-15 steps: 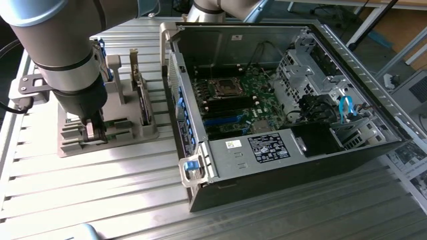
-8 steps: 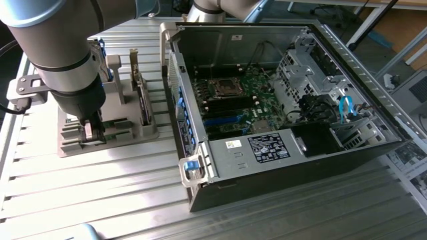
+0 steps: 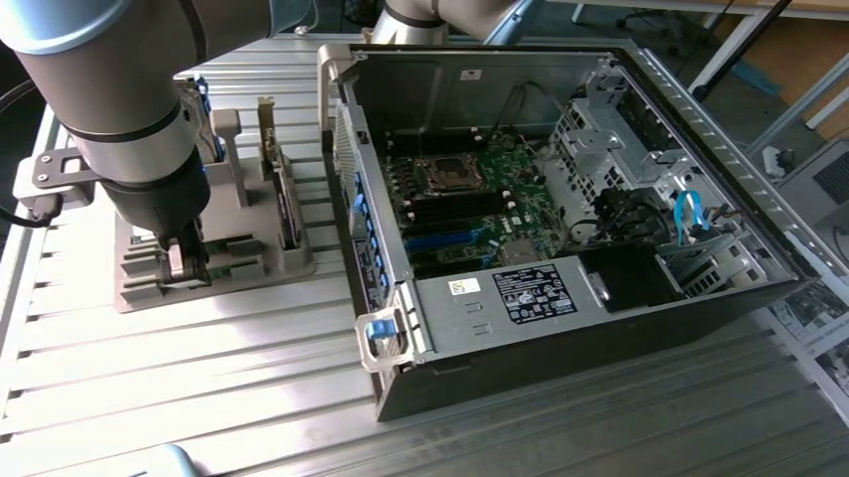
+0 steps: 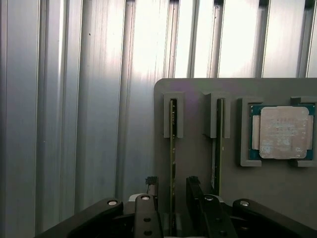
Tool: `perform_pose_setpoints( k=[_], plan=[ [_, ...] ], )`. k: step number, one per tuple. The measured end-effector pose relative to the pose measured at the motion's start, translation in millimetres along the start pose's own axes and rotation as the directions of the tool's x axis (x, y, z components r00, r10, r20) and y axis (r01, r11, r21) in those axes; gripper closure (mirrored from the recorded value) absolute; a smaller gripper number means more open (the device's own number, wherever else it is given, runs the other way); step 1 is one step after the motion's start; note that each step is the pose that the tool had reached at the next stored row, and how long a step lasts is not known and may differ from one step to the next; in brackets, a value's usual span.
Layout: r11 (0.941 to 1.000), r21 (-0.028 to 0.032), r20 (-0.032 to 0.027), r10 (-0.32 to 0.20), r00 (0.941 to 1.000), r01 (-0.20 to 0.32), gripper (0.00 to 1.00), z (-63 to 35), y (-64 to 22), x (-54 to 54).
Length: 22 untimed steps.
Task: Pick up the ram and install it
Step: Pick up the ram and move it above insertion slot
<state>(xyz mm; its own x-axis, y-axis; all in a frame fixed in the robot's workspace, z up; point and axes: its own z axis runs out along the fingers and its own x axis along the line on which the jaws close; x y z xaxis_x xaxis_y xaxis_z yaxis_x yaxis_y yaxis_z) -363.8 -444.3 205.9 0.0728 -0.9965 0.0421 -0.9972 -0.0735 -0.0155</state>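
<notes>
Fingers (image 4: 194,191) are only part open and aren't holding anything. They're down on either side of the ram (image 4: 172,148), one on each flat face with daylight on both sides, so it's straddled but not gripped.

Looks to me like the pickup step, right at the grab. That calls for a square squeeze on the faces and a straight pull out of the slot, since the stick is thin and stands on edge.

The ram sits in the end slot by the edge of the grey holder (image 4: 198,99). A second stick (image 4: 218,144) is in the next slot and the processor chip (image 4: 283,131) is past that. The holder is on the ribbed desk (image 3: 199,378), beside the open case (image 3: 398,328), and its motherboard (image 3: 478,189) is well apart from the fingers.
</notes>
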Motion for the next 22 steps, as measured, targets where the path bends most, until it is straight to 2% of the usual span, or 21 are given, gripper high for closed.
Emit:
perform_pose_setpoints(
  k=[2,3,4,5,6,8,16,20,22],
  plan=[
    [1.0000,0.0000,0.0000,0.000,1.0000,0.000,0.65,0.0,0.0,0.0],
    [1.0000,0.0000,0.0000,0.000,1.0000,0.000,0.72,0.0,0.0,0.0],
    [1.0000,0.0000,0.0000,0.000,1.0000,0.000,0.72,0.0,0.0,0.0],
    [1.0000,0.0000,0.0000,0.000,1.0000,0.000,0.78,0.0,0.0,0.0],
    [1.0000,0.0000,0.0000,0.000,1.0000,0.000,0.78,0.0,0.0,0.0],
    [1.0000,0.0000,0.0000,0.000,1.0000,0.000,0.87,0.0,0.0,0.0],
    [1.0000,0.0000,-0.0003,0.000,1.0000,0.000,0.87,0.0,0.0,0.0],
    [1.0000,-0.0003,-0.0052,0.000,1.0000,0.000,0.87,0.1,0.0,-0.3],
    [1.0000,-0.0005,-0.0057,0.000,1.0000,0.000,0.87,-0.1,0.0,-0.3]
  ],
)
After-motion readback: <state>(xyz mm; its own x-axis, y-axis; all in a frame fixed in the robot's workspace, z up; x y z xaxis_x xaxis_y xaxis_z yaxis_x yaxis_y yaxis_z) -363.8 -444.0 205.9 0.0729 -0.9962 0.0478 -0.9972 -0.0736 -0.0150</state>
